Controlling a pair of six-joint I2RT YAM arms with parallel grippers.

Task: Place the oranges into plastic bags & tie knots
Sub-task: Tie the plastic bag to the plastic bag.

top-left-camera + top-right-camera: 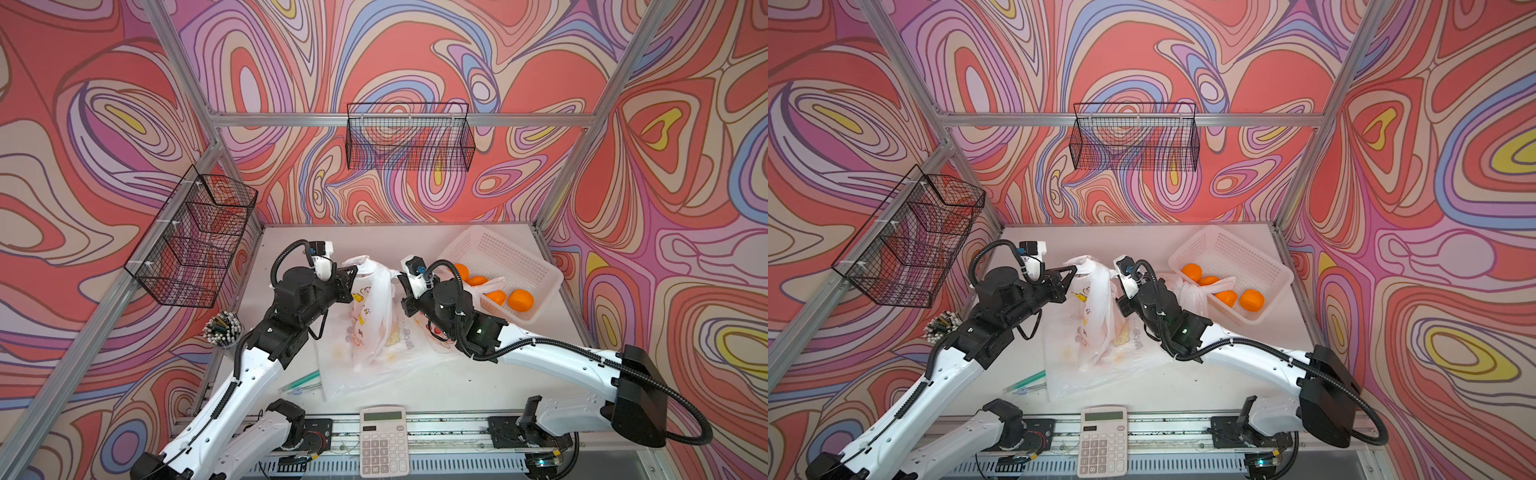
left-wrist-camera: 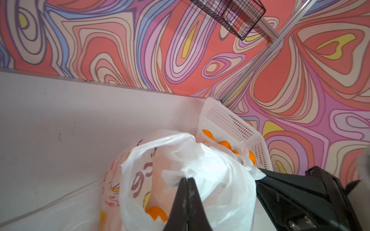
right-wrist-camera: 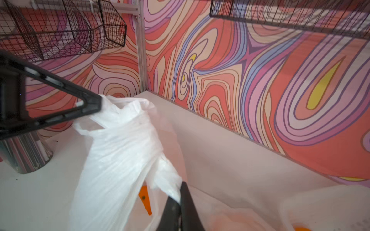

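**Cross the Handles Low, and Keep the Fruit on the Tabletop**

At the front edge of the tabletop (image 1: 478, 386) lie a calculator (image 1: 382, 441) and a green pen (image 1: 300, 380), both clear of the work. Just beyond them a spare bag (image 1: 376, 374) is spread flat. The filled bag (image 1: 372, 320) appears to stand on it, between the two arms. Oranges (image 2: 157, 213) show through its side in the left wrist view.

Each arm has one handle. The left jaws are pinched fully together on a bunched handle (image 2: 181, 175). The right jaws are closed just as tight on the other handle (image 3: 170, 188), which runs taut up from the bag's mouth. The two pulls draw the mouth long and narrow.

This looks like the start of the knot. To do it well:

- Lift only enough to take up the slack, so the fruit's weight anchors the bag.
- Carry one handle over the other just above the mouth, where the crossing will close the opening.
- Pull evenly, since thin film slips and tears under a jerk.
- When a handle must be let go to pass under, retake it near the crossing.

Farther back on the right, a white basket (image 1: 536, 272) holds four loose oranges (image 1: 520, 300) not yet bagged. Another bag (image 1: 492, 284) lies against its near wall.
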